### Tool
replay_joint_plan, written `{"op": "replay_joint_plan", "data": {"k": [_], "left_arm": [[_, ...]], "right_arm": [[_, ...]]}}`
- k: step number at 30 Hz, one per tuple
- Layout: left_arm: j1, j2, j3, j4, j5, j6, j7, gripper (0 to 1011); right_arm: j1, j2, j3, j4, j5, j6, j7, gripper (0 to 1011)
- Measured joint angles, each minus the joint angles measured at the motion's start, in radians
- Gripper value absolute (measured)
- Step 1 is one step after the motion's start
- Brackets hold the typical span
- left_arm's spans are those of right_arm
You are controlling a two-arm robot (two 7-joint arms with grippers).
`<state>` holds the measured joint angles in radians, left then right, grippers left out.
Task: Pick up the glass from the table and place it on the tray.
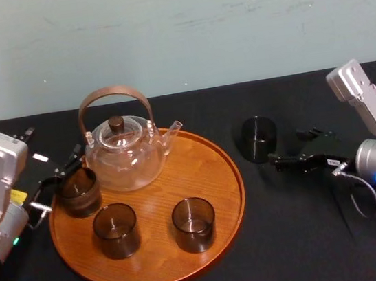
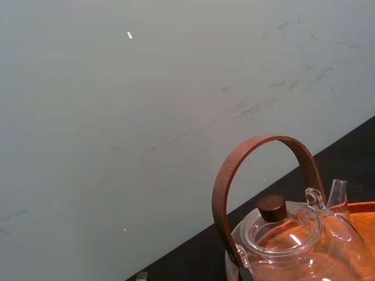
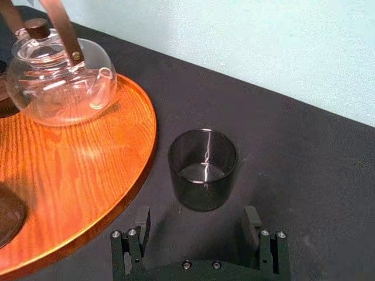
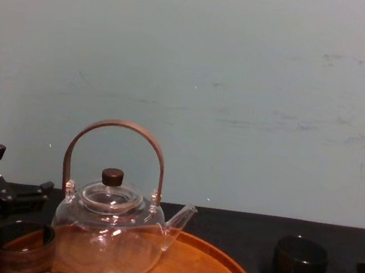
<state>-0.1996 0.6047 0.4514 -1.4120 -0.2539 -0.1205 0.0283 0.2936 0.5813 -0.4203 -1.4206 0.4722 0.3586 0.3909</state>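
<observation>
On the desk's right side, off the tray: the glass (image 1: 259, 138), dark and smoky, stands upright on the black desk (image 1: 292, 244). It is close to the rim of the round wooden tray (image 1: 227, 198), with a strip of bare cloth between them, not touching. I have the right gripper (image 1: 288, 149) low over the desk just to the right of the glass. In the right wrist view its jaws are spread wide, wider than the glass. The glass sits just ahead of the two fingertips (image 3: 140, 225), centred on the gap and not yet between them. No contact that I can see. On the tray is a clear glass teapot (image 1: 126, 155) with a brown hoop handle and a dark lid knob, toward the back, spout pointing right. Three more dark glasses are on the tray: one at the left edge (image 1: 78, 191), two toward the front (image 1: 116, 229) (image 1: 194, 224), all upright and apart from each other. The left gripper (image 1: 57, 187) sits at the tray's left edge just beside the left-edge glass. Its jaws look parted and hold nothing. A pale wall (image 1: 228, 24) stands behind the desk.
</observation>
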Motion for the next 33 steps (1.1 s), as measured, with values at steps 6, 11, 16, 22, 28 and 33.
{"op": "replay_joint_plan", "data": {"k": [6,11,16,22,28,33], "left_arm": [[0.0,0.0,0.0,0.0,0.0,0.0,0.0,1001],[0.0,0.0,0.0,0.0,0.0,0.0,0.0,1001],[0.0,0.0,0.0,0.0,0.0,0.0,0.0,1001],[0.0,0.0,0.0,0.0,0.0,0.0,0.0,1001],[0.0,0.0,0.0,0.0,0.0,0.0,0.0,1001],[0.0,0.0,0.0,0.0,0.0,0.0,0.0,1001]], "right_arm": [[0.031,-0.029,-0.005,0.045,-0.019,0.0,0.009,1002],[0.062,-0.058,-0.009,0.093,-0.033,-0.003,0.021,1002],[0.086,-0.077,-0.013,0.13,-0.042,-0.008,0.034,1002],[0.114,-0.101,-0.016,0.177,-0.049,-0.009,0.05,1002],[0.137,-0.118,-0.019,0.208,-0.055,-0.011,0.059,1002],[0.154,-0.13,-0.025,0.231,-0.064,-0.015,0.067,1002]]}}
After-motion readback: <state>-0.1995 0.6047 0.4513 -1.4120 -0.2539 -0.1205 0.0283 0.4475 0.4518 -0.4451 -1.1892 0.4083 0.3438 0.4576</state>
